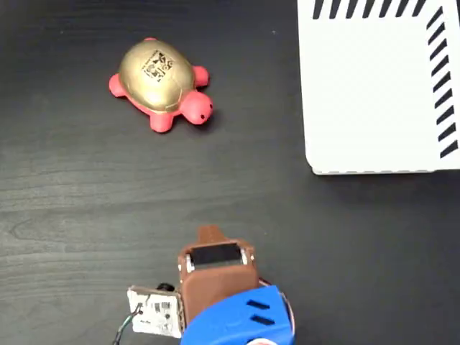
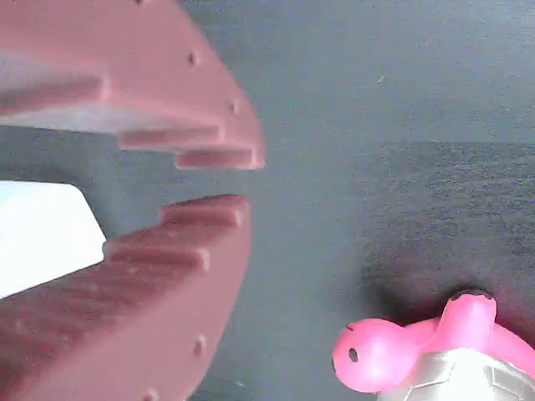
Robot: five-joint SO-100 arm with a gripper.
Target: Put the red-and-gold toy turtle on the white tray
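In the fixed view the red-and-gold toy turtle (image 1: 161, 84) sits on the dark table (image 1: 72, 215) at far left, well apart from the white tray (image 1: 374, 93) at far right; the arm (image 1: 219, 295) waits near, holding nothing. In the wrist view the gripper (image 2: 230, 180) is only slightly parted and empty, the turtle low right. Such a narrow gap would likely shove the domed shell aside rather than straddle it.

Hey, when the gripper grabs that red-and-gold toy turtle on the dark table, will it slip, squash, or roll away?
The red-and-gold toy turtle has a glossy domed gold shell, so the ridged gripper may slide off the top; gripping low at the sides looks safer. Its rounded, soft-looking red body probably yields a little. It sits flat on its legs, so rolling seems unlikely.
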